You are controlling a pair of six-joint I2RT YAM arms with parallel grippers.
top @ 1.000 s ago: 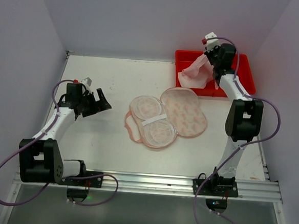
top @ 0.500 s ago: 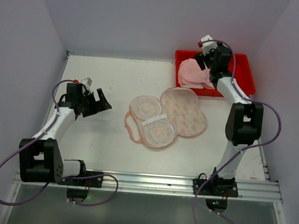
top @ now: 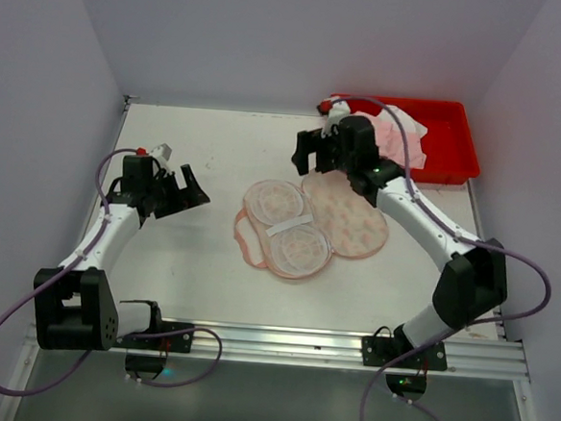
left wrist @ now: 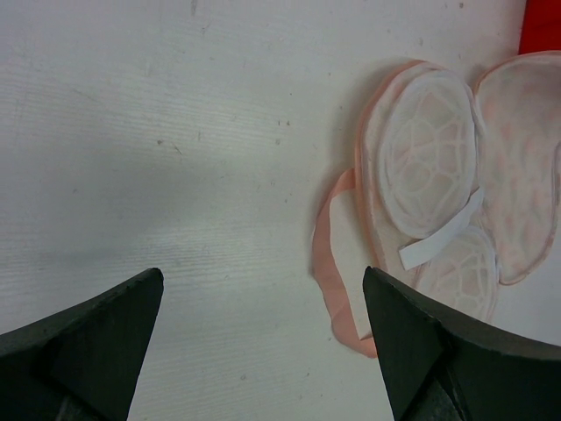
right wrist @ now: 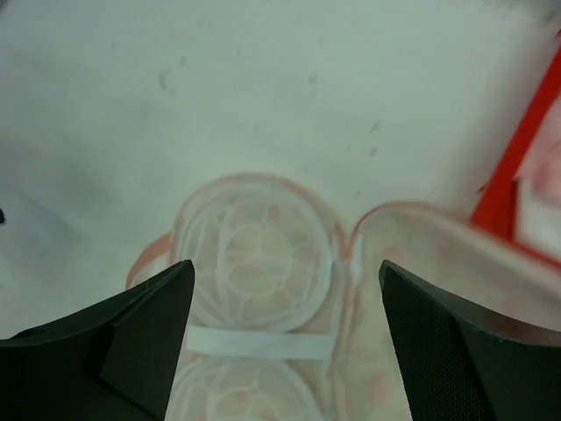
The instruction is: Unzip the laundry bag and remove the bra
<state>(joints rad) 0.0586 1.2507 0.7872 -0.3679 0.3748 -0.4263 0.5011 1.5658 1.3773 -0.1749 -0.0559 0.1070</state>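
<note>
One laundry bag (top: 313, 222) lies unzipped at the centre of the top view on the white table (top: 190, 272), its two halves spread flat; the left half shows two white mesh domes (top: 273, 200) crossed by one white strap (top: 287, 227), with one pink loop (top: 245, 242) at its left edge; one red tray (top: 451, 136) sits in the upper right, holding one pink bra (top: 401, 142); the left gripper (top: 187, 202) at centre left has its jaws spread wide and grips nothing; the right gripper (top: 313, 160), over the bag's upper edge, is likewise parted and bare.
</note>
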